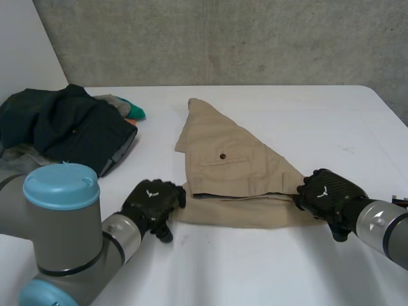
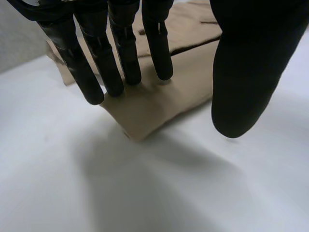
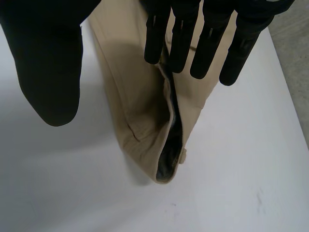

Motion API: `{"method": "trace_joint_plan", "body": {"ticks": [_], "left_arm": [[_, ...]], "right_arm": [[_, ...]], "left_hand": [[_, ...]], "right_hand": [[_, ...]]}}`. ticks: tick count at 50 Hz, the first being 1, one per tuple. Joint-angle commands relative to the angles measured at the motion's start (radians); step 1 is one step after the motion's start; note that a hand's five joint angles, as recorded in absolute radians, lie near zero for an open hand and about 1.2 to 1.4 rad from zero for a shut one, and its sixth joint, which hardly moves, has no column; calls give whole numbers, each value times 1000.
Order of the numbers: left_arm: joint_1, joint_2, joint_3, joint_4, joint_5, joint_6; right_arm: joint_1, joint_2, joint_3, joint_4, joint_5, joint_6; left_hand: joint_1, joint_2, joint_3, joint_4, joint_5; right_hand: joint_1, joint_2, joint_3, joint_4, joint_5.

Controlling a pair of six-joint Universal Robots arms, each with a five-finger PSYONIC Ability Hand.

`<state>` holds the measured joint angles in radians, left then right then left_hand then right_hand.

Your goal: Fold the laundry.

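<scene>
A tan garment (image 1: 229, 166) with a buttoned pocket lies folded into a rough triangle in the middle of the white table (image 1: 255, 268). My left hand (image 1: 152, 201) is at its front left corner. In the left wrist view that hand's fingers (image 2: 120, 53) are straight, their tips on the tan corner (image 2: 154, 104), with the thumb held apart over bare table. My right hand (image 1: 328, 194) is at the front right corner. There its fingers (image 3: 183, 34) are straight above the cloth's waistband end (image 3: 140, 111), thumb spread to the side, nothing pinched.
A pile of dark clothes (image 1: 64, 127) lies at the back left of the table, with a teal piece (image 1: 135, 111) sticking out of it. A grey wall stands behind the table's far edge.
</scene>
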<state>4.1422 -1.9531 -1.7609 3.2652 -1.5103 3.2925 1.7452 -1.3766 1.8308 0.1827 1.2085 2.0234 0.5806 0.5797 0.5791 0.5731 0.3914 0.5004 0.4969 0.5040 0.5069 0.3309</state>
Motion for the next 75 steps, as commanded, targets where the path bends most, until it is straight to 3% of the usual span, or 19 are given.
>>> {"method": "trace_joint_plan", "body": {"ticks": [1, 12, 20, 21, 23, 25, 26, 28, 33, 41, 42, 43, 44, 45, 52, 62, 64, 71, 75], "left_arm": [[7, -59, 52, 76, -4, 2], [3, -150, 138, 90, -4, 13], [-7, -196, 170, 174, -5, 153], [-8, -208, 176, 192, -8, 191], [-11, -217, 178, 205, -13, 226], [-23, -222, 181, 209, -31, 260], [-28, -222, 184, 209, -37, 265], [-39, -222, 184, 209, -53, 274], [-45, -126, 193, 205, -105, 276], [-42, 80, 170, 194, -102, 263], [-43, 83, 163, 186, -103, 259], [-46, 83, 153, 176, -103, 251], [-50, 83, 132, 139, -102, 228], [-53, 83, 123, 116, -102, 214], [-109, 40, 67, -24, -85, 105], [-137, -116, 99, 100, -82, 110], [-135, -148, 124, 116, -84, 110], [-131, -208, 199, 128, -74, 105], [-140, -199, 212, 125, -77, 110]], "right_arm": [[-42, 85, 13, -143, -15, -26], [-69, 180, 10, -342, -17, -51], [-69, 238, -18, -382, -13, -51], [-69, 244, -21, -388, -12, -51], [-69, 257, -31, -404, -10, -49], [-69, 263, -38, -417, -7, -49], [-69, 263, -45, -434, -3, -48], [-70, 261, -53, -447, 0, -43], [-90, 243, -76, -436, 28, -17], [-92, -13, -117, -278, 42, 144], [-92, -19, -120, -234, 34, 177], [-88, -13, -119, -218, 29, 193], [-87, -9, -114, -201, 29, 207], [-85, 7, -108, -183, 39, 221], [-84, 77, -104, -178, 51, 225], [-90, 83, -85, -178, 60, 239], [-90, 83, -79, -180, 60, 239], [-93, 82, -68, -190, 66, 258], [-95, 73, -88, -183, 86, 293]], "left_hand": [[53, 54, 54, 60, 67], [281, 282, 283, 289, 296], [487, 488, 488, 494, 501], [673, 674, 675, 681, 688], [815, 816, 817, 823, 830], [816, 817, 817, 823, 830], [816, 817, 817, 823, 830], [816, 817, 817, 823, 830], [816, 817, 817, 823, 830], [816, 817, 817, 823, 830], [799, 800, 800, 806, 813], [487, 488, 489, 495, 502], [-21, -20, -20, -14, -7], [-61, -60, -60, -54, -47], [-47, -46, -46, -40, -32], [-3, -2, -2, 4, 12], [70, 71, 71, 77, 85], [754, 755, 755, 761, 768], [816, 817, 817, 823, 830]], "right_hand": [[49, 52, 45, 42, 44], [7, 11, 4, 1, 2], [113, 116, 109, 106, 108], [148, 151, 144, 141, 143], [391, 394, 387, 384, 386], [614, 617, 610, 607, 609], [848, 851, 844, 841, 843], [896, 899, 892, 889, 891], [896, 899, 892, 889, 891], [896, 899, 892, 889, 891], [896, 899, 892, 889, 891], [896, 899, 892, 889, 891], [896, 899, 892, 889, 891], [896, 899, 892, 889, 891], [896, 899, 892, 889, 891], [896, 899, 892, 889, 891], [896, 899, 892, 889, 891], [896, 899, 892, 889, 891], [896, 899, 892, 889, 891]]}}
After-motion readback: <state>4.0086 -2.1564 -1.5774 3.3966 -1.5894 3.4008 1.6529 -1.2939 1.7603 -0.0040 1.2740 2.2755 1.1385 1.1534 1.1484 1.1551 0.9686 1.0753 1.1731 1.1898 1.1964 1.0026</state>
